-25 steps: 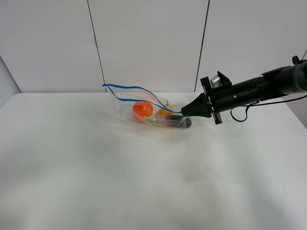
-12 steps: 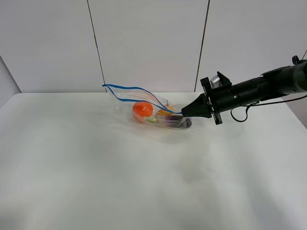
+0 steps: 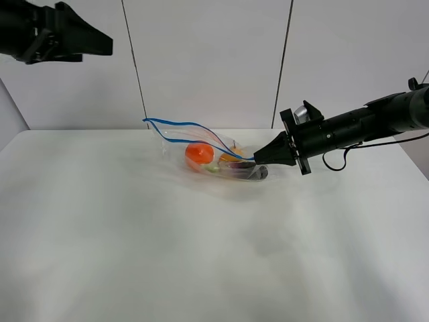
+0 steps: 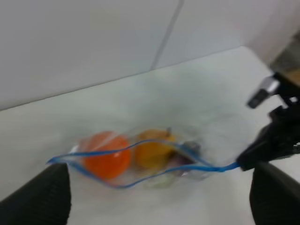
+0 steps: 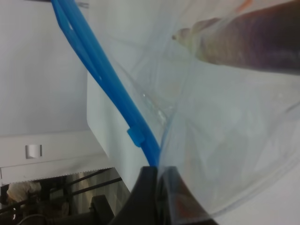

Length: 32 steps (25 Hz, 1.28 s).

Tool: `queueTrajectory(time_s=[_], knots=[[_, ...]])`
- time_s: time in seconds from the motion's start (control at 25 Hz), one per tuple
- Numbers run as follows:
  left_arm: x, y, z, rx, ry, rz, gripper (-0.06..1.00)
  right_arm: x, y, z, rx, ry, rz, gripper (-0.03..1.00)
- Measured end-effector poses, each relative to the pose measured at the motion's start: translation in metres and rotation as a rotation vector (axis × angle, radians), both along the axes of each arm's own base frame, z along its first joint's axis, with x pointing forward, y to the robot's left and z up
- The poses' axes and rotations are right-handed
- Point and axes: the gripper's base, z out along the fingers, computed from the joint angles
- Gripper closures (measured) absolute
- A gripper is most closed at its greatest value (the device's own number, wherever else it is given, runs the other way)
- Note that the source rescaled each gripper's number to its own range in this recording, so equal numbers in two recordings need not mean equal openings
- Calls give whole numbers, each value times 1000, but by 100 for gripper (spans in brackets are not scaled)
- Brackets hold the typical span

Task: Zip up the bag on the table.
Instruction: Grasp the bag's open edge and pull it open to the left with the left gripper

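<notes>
While the bag [image 3: 213, 159] lies toward the back of the white desk [image 3: 201, 255], its mouth gapes: the two blue zipper strips [image 5: 110, 82] bow apart along most of their length and meet at the right end. The right tool [image 3: 258, 156] is pinched tight on that end, its arm stretched in low from the right. An orange ball [image 3: 199, 153], something yellow [image 3: 230, 158] and a dark purple piece [image 5: 253, 42] show through the plastic. High on the left, well clear of the bag, the left tool [image 3: 100, 41] hangs with its fingers [image 4: 42, 197] spread wide, holding nothing.
</notes>
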Motion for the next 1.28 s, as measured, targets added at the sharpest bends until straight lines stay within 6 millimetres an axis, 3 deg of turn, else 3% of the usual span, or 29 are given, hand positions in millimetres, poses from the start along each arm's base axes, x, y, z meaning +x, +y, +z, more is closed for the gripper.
queueTrajectory(time_s=[0.12, 0.36, 0.56, 0.96, 1.28], knots=[[8, -22, -9, 3, -32, -101, -6, 0, 0, 0, -1, 0, 1, 97], [-2, -91, -20, 54, -73, -309, -6, 0, 0, 0, -1, 0, 1, 97], [-5, -132, -38, 233, -175, -409, -6, 0, 0, 0, -4, 0, 4, 97], [-11, -179, -78, 558, -436, -589, -6, -1, 0, -1, -6, 4, 5, 97], [-24, -181, -118, 776, -560, -472, -6, -1, 0, -1, -13, 4, 11, 97]])
